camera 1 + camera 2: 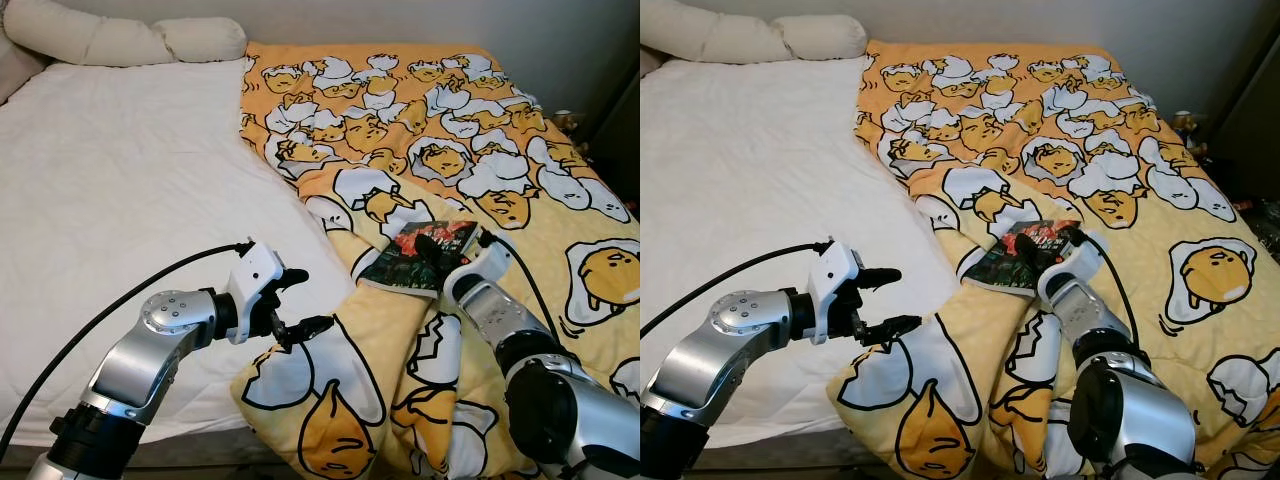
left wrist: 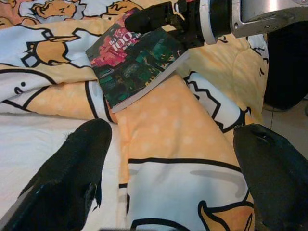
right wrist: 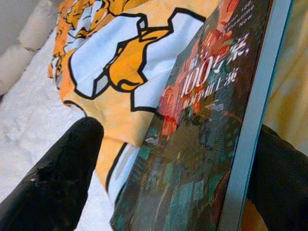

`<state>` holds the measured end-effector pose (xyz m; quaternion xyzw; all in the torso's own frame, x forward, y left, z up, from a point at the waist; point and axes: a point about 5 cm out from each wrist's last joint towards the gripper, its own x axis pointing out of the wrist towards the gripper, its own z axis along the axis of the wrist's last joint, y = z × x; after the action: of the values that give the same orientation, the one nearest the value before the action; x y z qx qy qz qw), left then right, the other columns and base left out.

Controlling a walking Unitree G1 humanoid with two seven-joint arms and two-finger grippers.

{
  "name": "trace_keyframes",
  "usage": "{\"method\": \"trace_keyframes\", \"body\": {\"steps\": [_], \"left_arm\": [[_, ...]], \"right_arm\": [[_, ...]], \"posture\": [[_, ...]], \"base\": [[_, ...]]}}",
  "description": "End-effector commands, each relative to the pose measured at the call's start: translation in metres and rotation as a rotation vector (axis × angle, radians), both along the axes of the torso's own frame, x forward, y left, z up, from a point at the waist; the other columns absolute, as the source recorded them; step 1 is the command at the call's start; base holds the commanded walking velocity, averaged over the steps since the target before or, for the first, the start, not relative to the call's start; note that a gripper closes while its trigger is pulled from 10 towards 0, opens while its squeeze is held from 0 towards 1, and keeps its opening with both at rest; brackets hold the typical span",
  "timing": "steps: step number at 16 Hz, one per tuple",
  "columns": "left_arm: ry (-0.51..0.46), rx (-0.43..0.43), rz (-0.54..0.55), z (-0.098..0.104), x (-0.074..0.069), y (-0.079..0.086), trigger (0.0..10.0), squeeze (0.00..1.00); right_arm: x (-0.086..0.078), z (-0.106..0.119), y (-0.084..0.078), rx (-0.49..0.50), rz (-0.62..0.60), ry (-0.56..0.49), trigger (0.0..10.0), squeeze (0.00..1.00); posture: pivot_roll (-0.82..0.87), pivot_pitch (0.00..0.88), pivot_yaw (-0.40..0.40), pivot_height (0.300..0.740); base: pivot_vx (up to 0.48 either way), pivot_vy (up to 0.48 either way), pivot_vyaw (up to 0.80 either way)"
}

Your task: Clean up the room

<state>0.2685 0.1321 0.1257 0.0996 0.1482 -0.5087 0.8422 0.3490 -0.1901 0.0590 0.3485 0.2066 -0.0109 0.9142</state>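
A paperback book (image 1: 415, 255) with a dark red and green cover lies on the yellow egg-print blanket (image 1: 450, 130), near its folded edge. My right gripper (image 1: 437, 247) is at the book's near end and stands open. In the right wrist view one finger (image 3: 62, 178) is over the cover side with a gap showing, and the other finger (image 3: 284, 178) is past the spine edge of the book (image 3: 202, 144). My left gripper (image 1: 300, 302) hovers open over the blanket's near corner where it meets the white sheet (image 1: 120, 180), apart from the book (image 2: 137, 62).
The bed takes up most of the scene, with white pillows (image 1: 120, 40) along its head. The blanket hangs over the near edge of the bed. Dark furniture (image 1: 620, 110) and small items (image 1: 565, 118) stand beyond the bed's right side.
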Motion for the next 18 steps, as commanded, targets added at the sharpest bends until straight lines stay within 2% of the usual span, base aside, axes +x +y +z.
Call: {"method": "trace_keyframes", "body": {"steps": [1,4,8,9,10,11,14,16,17,18], "left_arm": [[-0.002,0.005,-0.001,0.003,0.001,0.003,10.0,0.0],[-0.003,0.01,-0.002,0.003,0.001,0.004,10.0,0.0],[-0.003,0.013,0.0,0.004,0.0,0.006,10.0,0.0],[-0.004,0.015,0.002,0.004,0.0,0.007,10.0,0.0],[-0.004,0.016,0.003,0.004,-0.001,0.007,10.0,0.0],[-0.004,0.016,0.003,0.004,-0.001,0.007,10.0,0.0],[-0.003,0.017,0.002,0.004,-0.001,0.007,10.0,0.0],[-0.003,0.02,0.001,0.003,-0.001,0.007,10.0,0.0],[-0.005,0.019,0.002,0.003,0.0,0.007,10.0,0.0],[-0.007,0.018,0.004,0.003,0.0,0.006,10.0,0.0]], "right_arm": [[0.007,0.01,0.001,-0.034,0.002,-0.033,10.0,0.0],[0.009,0.012,0.013,-0.061,0.075,-0.052,10.0,0.0],[0.008,0.009,0.02,-0.063,0.091,-0.058,10.0,0.0],[0.009,0.01,0.029,-0.073,0.14,-0.078,9.4,0.0],[0.009,0.01,0.034,-0.085,0.163,-0.081,5.0,0.0],[0.009,0.01,0.036,-0.09,0.169,-0.079,4.4,0.0],[0.009,0.008,0.035,-0.091,0.142,-0.054,3.7,0.0],[0.006,0.001,0.033,-0.094,0.107,0.007,1.0,0.0],[0.004,-0.001,0.032,-0.1,0.104,0.025,0.0,0.0],[0.001,-0.006,0.03,-0.097,0.089,0.056,0.0,0.0]], "posture": [[-0.02,0.0,0.026,0.74],[-0.01,0.0,0.026,0.74],[0.0,0.0,0.02,0.74],[0.0,0.0,0.016,0.74],[0.0,0.0,0.015,0.74],[0.01,0.0,0.014,0.74],[0.0,0.0,0.016,0.74],[0.0,0.0,0.013,0.74],[0.01,0.0,0.01,0.74],[0.01,0.0,0.005,0.74]], "base": [[0.0,0.0,0.0],[0.0,0.0,0.0],[0.0,0.0,0.0],[0.0,0.0,0.0],[0.0,0.0,0.0],[0.0,0.0,0.0],[0.0,0.0,0.0],[0.0,0.0,0.0],[0.0,0.0,0.0],[0.0,0.0,0.0]]}}
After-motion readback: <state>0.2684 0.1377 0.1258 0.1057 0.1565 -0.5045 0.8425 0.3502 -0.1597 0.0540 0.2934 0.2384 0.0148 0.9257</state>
